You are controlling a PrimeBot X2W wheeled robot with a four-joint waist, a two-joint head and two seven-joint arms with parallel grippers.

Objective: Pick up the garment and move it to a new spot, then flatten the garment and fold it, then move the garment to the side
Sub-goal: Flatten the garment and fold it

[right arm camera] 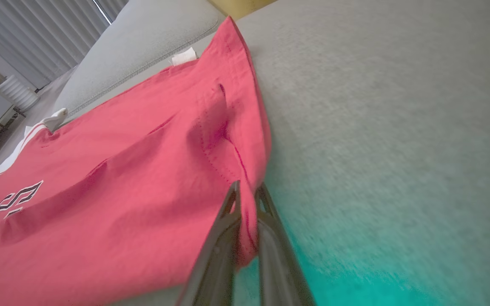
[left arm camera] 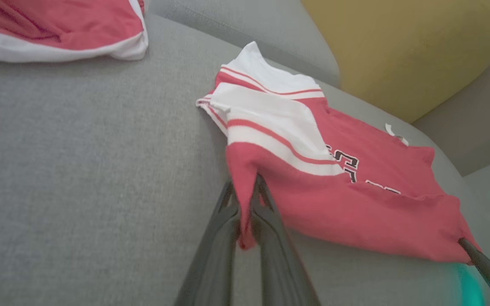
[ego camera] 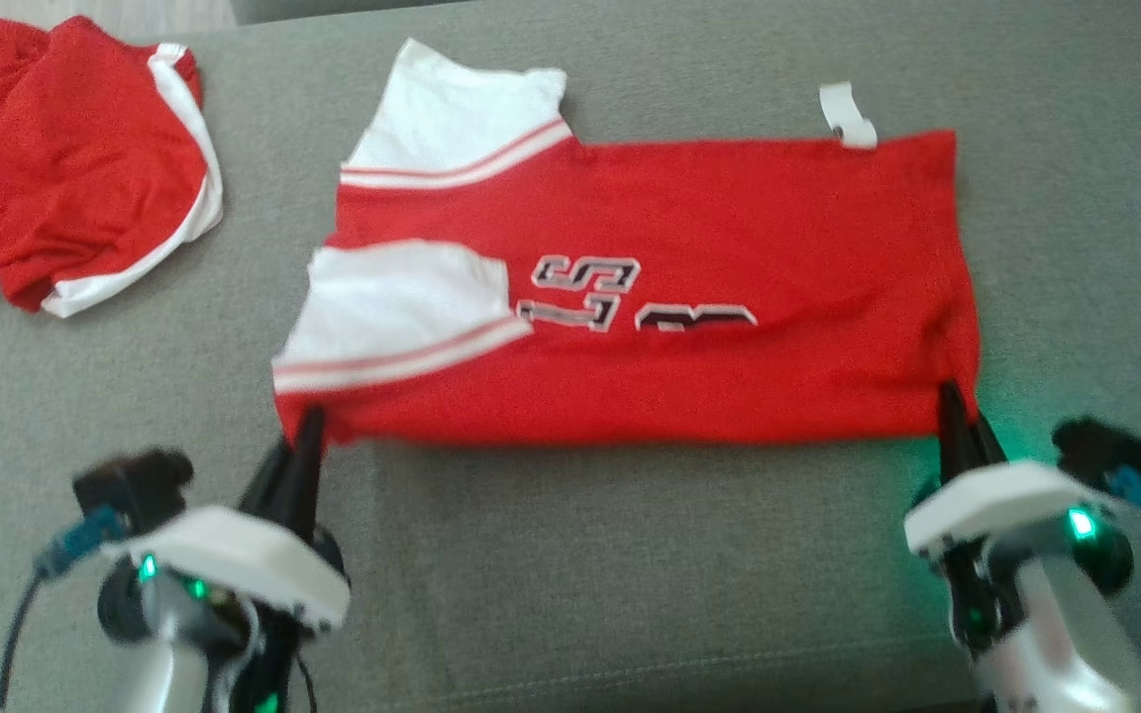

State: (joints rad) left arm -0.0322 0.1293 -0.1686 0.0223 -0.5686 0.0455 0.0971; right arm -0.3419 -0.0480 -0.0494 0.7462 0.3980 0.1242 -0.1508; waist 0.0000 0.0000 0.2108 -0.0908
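The garment (ego camera: 689, 248) is a red jersey with white sleeves and black lettering, lying lengthwise on the grey sofa seat (ego camera: 630, 555), its near side folded over toward the middle. My left gripper (ego camera: 308, 421) is shut on its near left corner; the red cloth (left arm camera: 313, 199) is pinched between the two dark fingers (left arm camera: 217, 238). My right gripper (ego camera: 952, 401) is shut on the near right corner, where the hem (right arm camera: 228, 140) bunches up between its fingers (right arm camera: 221, 238). The right gripper's finger (left arm camera: 483, 267) also appears at the jersey's near right corner in the left wrist view.
A second red and white garment (ego camera: 65, 168) lies crumpled at the far left of the seat. A yellow cushion (left arm camera: 402, 46) stands behind the sofa's back edge. A white tag (ego camera: 846, 114) sticks out at the jersey's far right edge. Bare grey seat lies in front of the jersey.
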